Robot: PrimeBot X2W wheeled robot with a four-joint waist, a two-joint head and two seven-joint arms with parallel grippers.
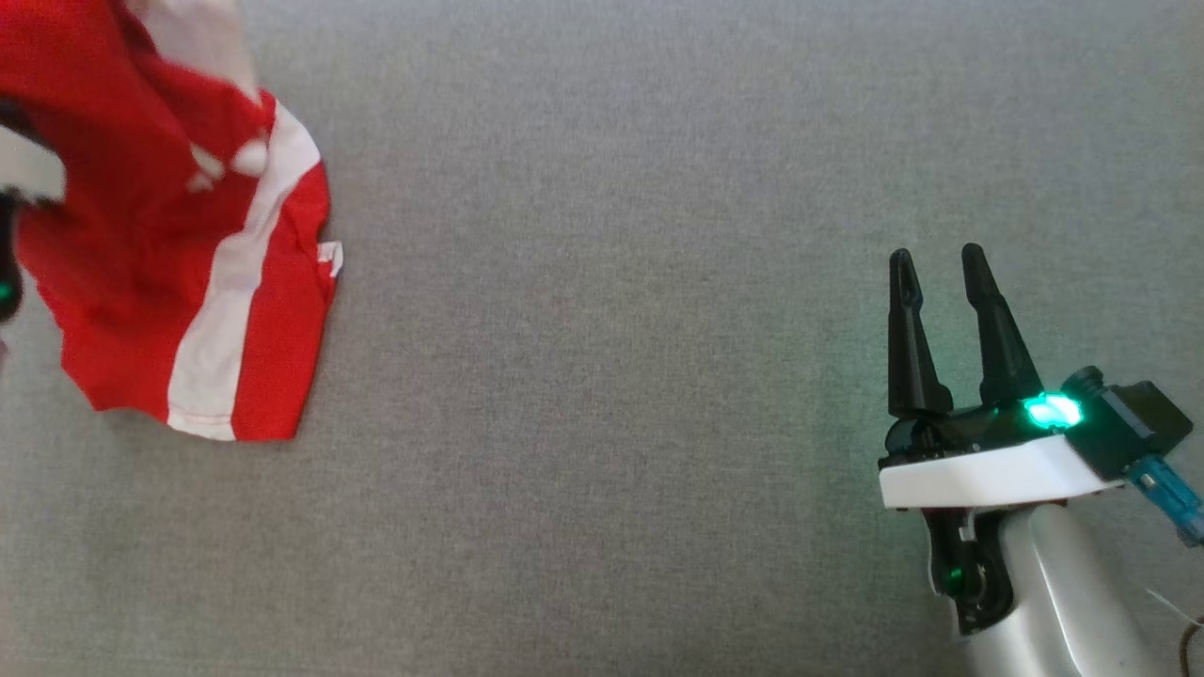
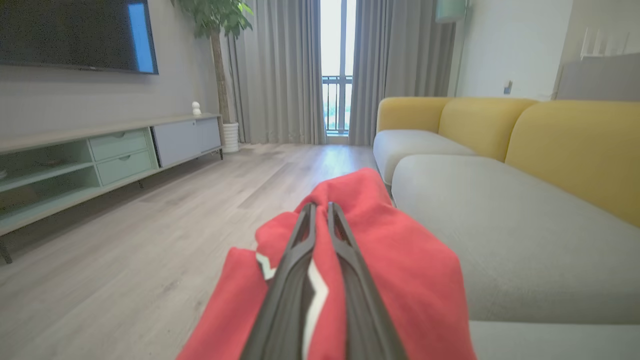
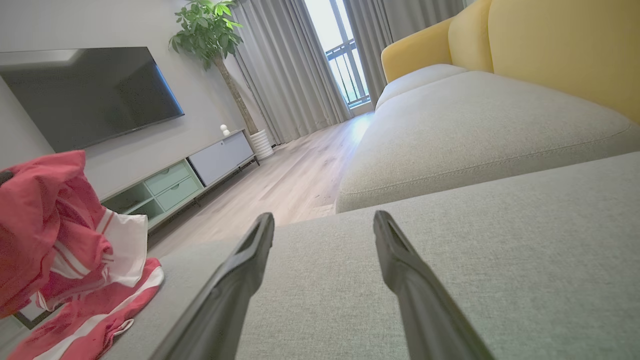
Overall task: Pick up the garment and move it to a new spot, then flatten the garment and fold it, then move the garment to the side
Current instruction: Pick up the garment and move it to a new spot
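Two grippers in play: the left gripper has its fingers pinched tight on the red-and-white garment, which is bunched up at the far left of the grey sofa cushion, lower folds trailing on the fabric. Well apart, the right gripper hovers low, fingers spread wide, holding nothing.
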